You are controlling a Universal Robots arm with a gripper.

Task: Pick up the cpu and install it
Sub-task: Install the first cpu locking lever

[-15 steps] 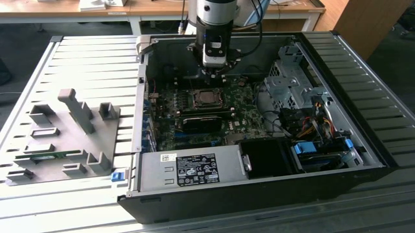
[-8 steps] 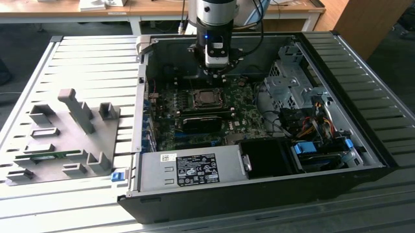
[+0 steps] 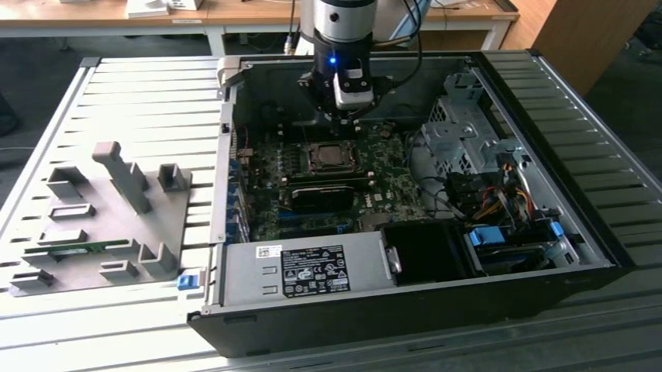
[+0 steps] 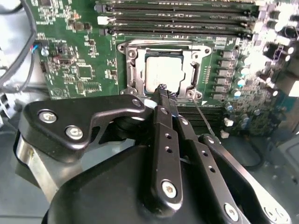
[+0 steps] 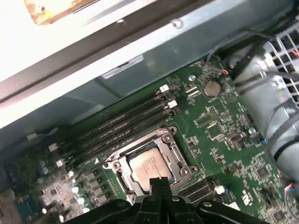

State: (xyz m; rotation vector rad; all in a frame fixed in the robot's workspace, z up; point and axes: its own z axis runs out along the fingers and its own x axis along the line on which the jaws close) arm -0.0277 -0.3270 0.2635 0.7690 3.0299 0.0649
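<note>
1. Because the small flat square cpu with its silvery-grey metal top [image 4: 163, 76] already lies inside the square metal socket frame [image 4: 130, 70] on the green motherboard [image 4: 74, 60], the seating appears done; it sits level and looks square to the frame, as an installed chip should.
2. While the black metal gripper [image 4: 162, 88] hangs just above the chip's near edge, its slim fingers [image 4: 163, 121] are pressed together with no gap and nothing between them, so it carries nothing.
3. In the exterior view the arm stands upright over the open black computer case [image 3: 414, 310], with the gripper [image 3: 349, 116] above the socket and the cpu [image 3: 331, 156] at about 6 o'clock below it.
4. The grey plastic fixture tray [image 3: 98, 225] lies at 9 o'clock from the case, close beside it, presumably as a staging place for parts.
5. In the first wrist view the cpu [image 5: 148, 165] shows just beyond the shut fingertips [image 5: 159, 182], with long dark memory slots [image 5: 121, 128] running beside the socket.
</note>
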